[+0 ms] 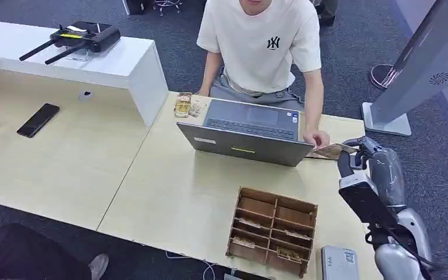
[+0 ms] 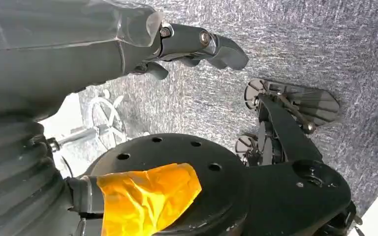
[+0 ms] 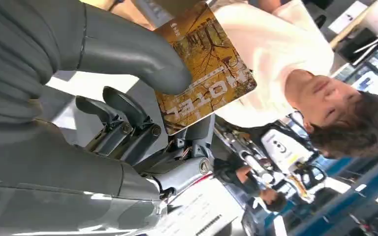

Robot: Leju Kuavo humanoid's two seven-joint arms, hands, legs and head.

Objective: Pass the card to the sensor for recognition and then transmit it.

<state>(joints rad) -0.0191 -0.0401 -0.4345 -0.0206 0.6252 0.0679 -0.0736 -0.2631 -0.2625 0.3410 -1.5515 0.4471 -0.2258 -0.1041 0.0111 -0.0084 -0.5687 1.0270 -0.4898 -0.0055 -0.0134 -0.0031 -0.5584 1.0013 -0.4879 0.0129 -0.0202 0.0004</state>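
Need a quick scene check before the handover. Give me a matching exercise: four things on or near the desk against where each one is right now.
Things:
1. card
2. laptop
3. black phone
4. wooden organizer

Places:
A. lying on the lower desk, far left
B. held by the right hand, person's fingers near its other end
C. near the desk's front edge
D. open in front of the seated person

Pairs: 1-B, 2-D, 3-A, 4-C
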